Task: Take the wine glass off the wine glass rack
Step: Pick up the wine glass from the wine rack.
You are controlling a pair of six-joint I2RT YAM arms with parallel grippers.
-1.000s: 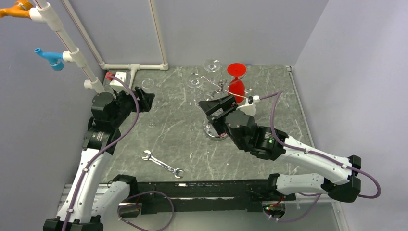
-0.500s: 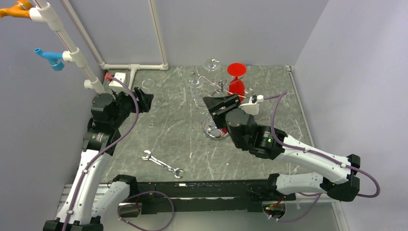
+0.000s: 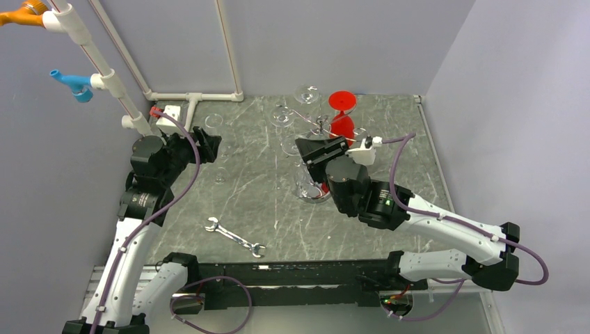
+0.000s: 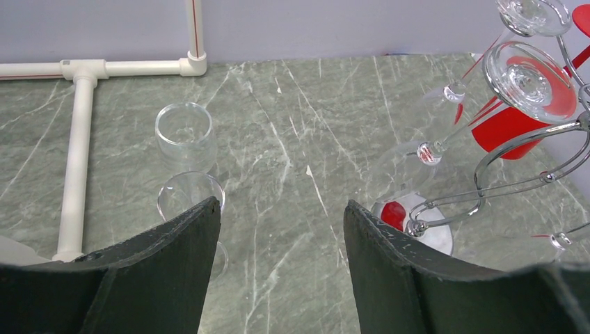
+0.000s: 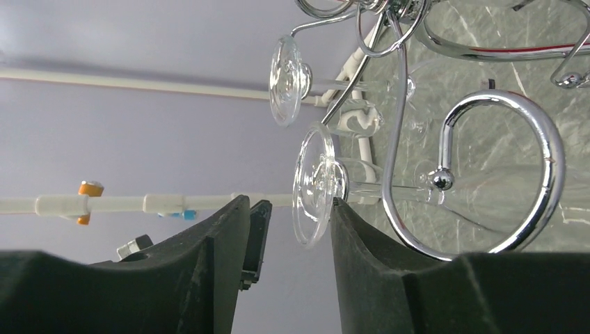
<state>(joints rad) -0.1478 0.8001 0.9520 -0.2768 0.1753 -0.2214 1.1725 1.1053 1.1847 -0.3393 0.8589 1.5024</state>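
Observation:
The chrome wine glass rack [image 3: 318, 127] stands mid-table on its round shiny base [image 3: 310, 193], with clear glasses and a red glass [image 3: 341, 111] hanging upside down from its curled arms. My right gripper [image 3: 321, 149] is open and raised against the rack. In the right wrist view the round foot of a clear wine glass [image 5: 313, 186] hangs on a wire loop [image 5: 544, 142], just at the right fingertip of the open gripper [image 5: 289, 202]. My left gripper [image 3: 209, 142] is open and empty, well left of the rack. Its wrist view [image 4: 282, 205] shows the rack base [image 4: 426, 224].
A silver wrench [image 3: 235, 237] lies near the front. A clear glass [image 4: 184, 133] stands on the table by the left gripper, near the white PVC pipe frame [image 4: 76, 132] at the back left. Walls close the table on the left, back and right.
My right gripper has shifted a little toward the rack, with its jaws now at the hanging glass's foot. The left arm has barely moved.

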